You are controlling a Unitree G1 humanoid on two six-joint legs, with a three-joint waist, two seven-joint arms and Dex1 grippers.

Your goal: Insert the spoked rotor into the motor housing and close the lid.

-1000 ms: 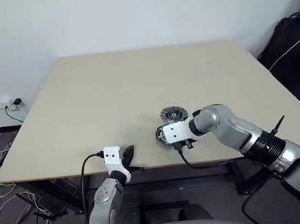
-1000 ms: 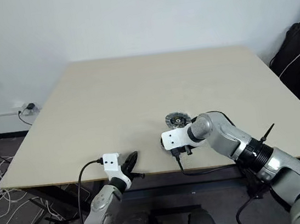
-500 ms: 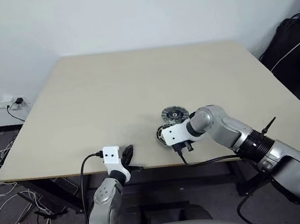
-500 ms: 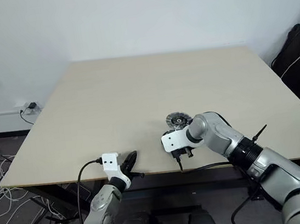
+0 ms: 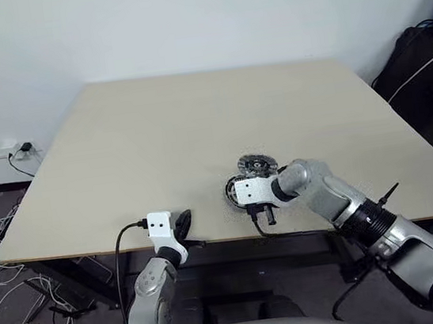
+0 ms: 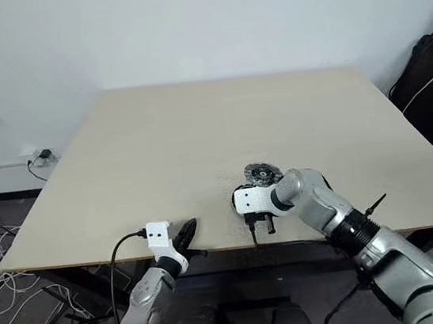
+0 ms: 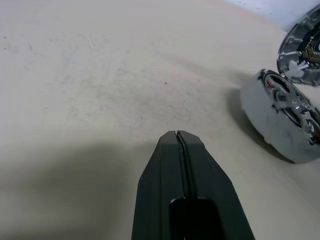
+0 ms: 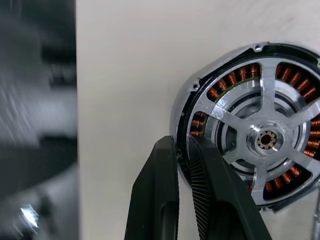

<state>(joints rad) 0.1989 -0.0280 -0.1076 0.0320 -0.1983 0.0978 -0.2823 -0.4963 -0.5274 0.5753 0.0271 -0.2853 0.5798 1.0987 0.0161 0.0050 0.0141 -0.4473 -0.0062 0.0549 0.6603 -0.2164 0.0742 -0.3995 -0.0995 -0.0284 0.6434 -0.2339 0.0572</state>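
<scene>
Right gripper (image 8: 182, 150) pinches the rim of the motor housing (image 8: 252, 125) near the table's (image 5: 157, 138) front edge.

The spoked rotor (image 8: 267, 135) sits inside the housing, over the copper windings. The lid (image 5: 255, 163), it seems, lies just behind it. The left gripper (image 7: 178, 137) has its fingers pressed together, holding nothing, at the front edge.

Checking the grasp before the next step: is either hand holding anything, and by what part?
The right hand pinches the motor housing by its rim. The left hand is shut on nothing.
</scene>
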